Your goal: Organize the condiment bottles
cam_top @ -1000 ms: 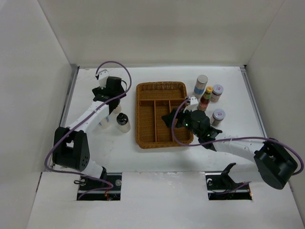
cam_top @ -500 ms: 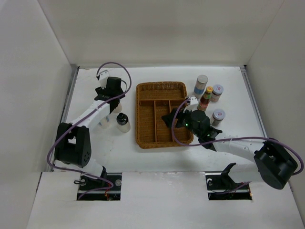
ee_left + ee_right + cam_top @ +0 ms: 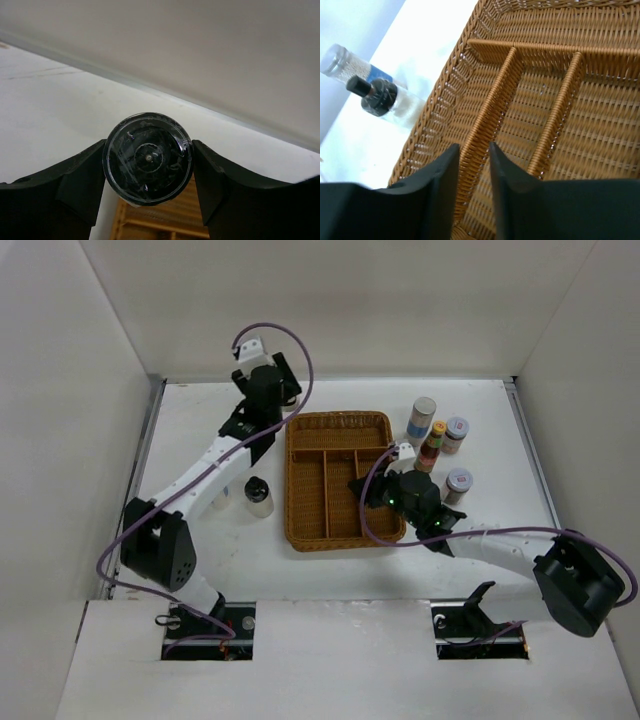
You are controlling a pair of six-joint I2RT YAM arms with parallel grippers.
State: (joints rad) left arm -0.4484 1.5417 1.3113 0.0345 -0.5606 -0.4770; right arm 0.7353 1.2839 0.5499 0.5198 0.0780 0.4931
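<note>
Dark-lidded bottle (image 3: 147, 165) is up in the left claw (image 3: 148, 150), and it's a firm squeeze: both black fingers (image 3: 75, 182) press the round lid from either side. From above, that claw sits at the far left corner of the wicker basket (image 3: 292, 480), arm stretched long across the counter (image 3: 200, 560). The wrist view catches a strip of basket weave just under the bottle.

Over to the right claw (image 3: 472, 165), up above the basket on its right side. Its fingers are drawn close with only a slim gap, straddling the line of a wicker divider (image 3: 492, 100). Nothing is visibly caught between them, and they just stand over that divider.

The rest of the bottles sit on the counter. Left of the basket is a second dark-lidded bottle (image 3: 258, 495), with a clear shaker (image 3: 350, 65) just beside it. Right of the basket stand four: a silver-capped shaker (image 3: 423, 418) at the far end, the yellow-capped red sauce bottle (image 3: 433, 445) just beside it, a far pale-lidded jar (image 3: 456, 430) and a near pale-lidded jar (image 3: 458, 483).
</note>
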